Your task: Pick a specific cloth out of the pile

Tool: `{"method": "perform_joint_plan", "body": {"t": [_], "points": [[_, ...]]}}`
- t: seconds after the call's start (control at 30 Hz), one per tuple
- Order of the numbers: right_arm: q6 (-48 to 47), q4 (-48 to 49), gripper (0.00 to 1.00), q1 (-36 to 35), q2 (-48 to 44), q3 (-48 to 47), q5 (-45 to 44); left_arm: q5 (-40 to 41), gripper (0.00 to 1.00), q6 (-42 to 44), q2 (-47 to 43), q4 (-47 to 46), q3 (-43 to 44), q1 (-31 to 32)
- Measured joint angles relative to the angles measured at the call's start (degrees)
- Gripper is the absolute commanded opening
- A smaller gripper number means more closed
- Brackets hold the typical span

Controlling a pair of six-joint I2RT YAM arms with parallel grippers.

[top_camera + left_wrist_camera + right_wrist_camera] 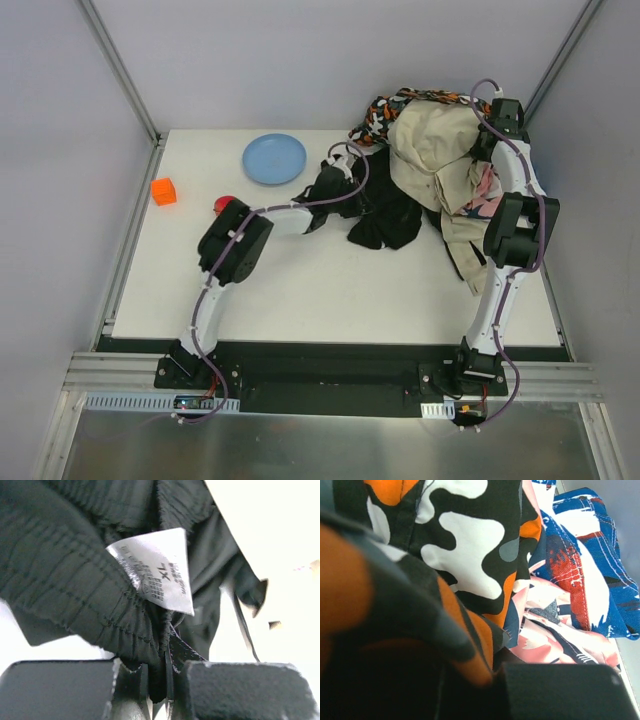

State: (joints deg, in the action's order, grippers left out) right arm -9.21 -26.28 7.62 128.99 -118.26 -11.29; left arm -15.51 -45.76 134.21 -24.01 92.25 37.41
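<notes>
Black is the colour wanted, and the plain black soft fabric garment (pixel 385 215) lies crumpled on the white surface (pixel 300 290), at the near-left foot of the heap of several fabrics (pixel 440 160). Its right edge touches, and partly tucks under, the plain beige cloth (pixel 430 145).

The left pincer (pixel 345 190) is closed on the garment. In the left wrist view its 2 fingers (pixel 240 690) pinch a gathered, stitched hem of black cloth between them, just below a white sewn-in size label (pixel 155 570). So the selecting and gripping look done.

What is left, as I judge it, is the separating. The garment is not yet lifted or drawn clear of the heap, and its far side is under the beige cloth, which may drag along.

The right pincer (pixel 490 125) reaches into the back of the heap and is closed. The orange-black-white patterned cloth (pixel 460 545) drapes right over it, with blue-white patterned fabric (pixel 600 555) and pink-white patterned fabric (pixel 555 640) beside. Whether it pinches any fabric, I cannot tell.

Bare surface lies near the left arm, where the garment could be set down alone.
</notes>
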Motion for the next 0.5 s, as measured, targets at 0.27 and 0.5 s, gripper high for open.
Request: {"method": "perform_joint_plan", "body": {"t": [0.27, 0.5], "points": [[-0.28, -0.66, 0.01, 0.24, 0.70, -0.13, -1.33, -5.14, 0.00, 17.29, -36.54, 0.85, -17.62, -0.33], [-0.85, -1.03, 0.13, 0.35, 0.83, 0.02, -0.48, -8.15, 0.00, 24.96, -60.54, 6.60, -16.92, -0.26]]}}
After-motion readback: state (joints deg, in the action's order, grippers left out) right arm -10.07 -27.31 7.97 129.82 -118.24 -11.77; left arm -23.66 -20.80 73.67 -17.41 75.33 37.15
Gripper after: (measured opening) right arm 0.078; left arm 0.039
